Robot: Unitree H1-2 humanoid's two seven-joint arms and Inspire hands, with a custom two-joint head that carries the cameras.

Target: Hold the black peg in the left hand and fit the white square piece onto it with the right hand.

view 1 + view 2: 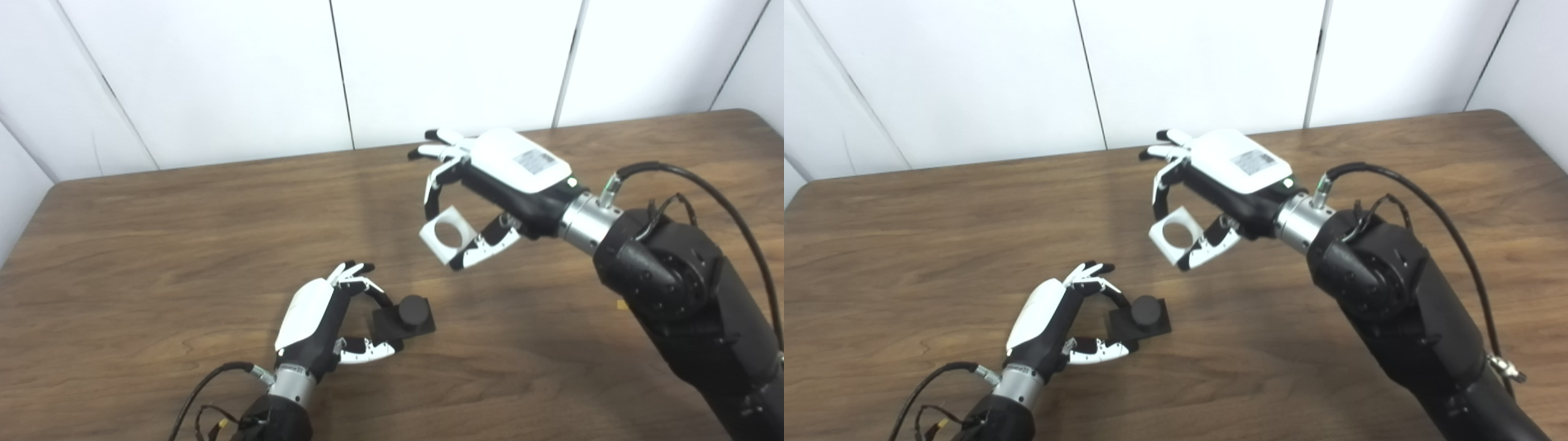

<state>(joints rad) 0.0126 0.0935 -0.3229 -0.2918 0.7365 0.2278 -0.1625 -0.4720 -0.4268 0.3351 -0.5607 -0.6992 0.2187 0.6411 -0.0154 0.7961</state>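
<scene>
Down at the near edge, the left robot hand [318, 321] comes in from about seven o'clock, palm turned inward, its fingers [361, 283] curling over the top and its thumb [370, 349] reaching underneath, so it is pinching the black peg [407, 315] by the left end of the square base. That peg is a short round stub standing on a flat black base, which sits low at the surface [153, 257], and whether it is resting there or just lifted is hard to tell. Up and toward two o'clock from the peg, well apart from it, the right robot hand [1225, 177] reaches in from the heavy black arm [1396, 306] at four o'clock, back of the hand up, upper fingers splayed out toward the wall. One lower finger and the thumb [1206, 248] are nipping the white square piece [1176, 236], held clear above the surface, tilted, its round hole facing the cameras. Count it out: one black peg, one white square piece, two hands, both loaded. Cables loop off each wrist. The surface is dark wood grain with a rounded far right corner, and behind it at twelve o'clock stand plain white wall panels [459, 61] split by thin dark seams.
</scene>
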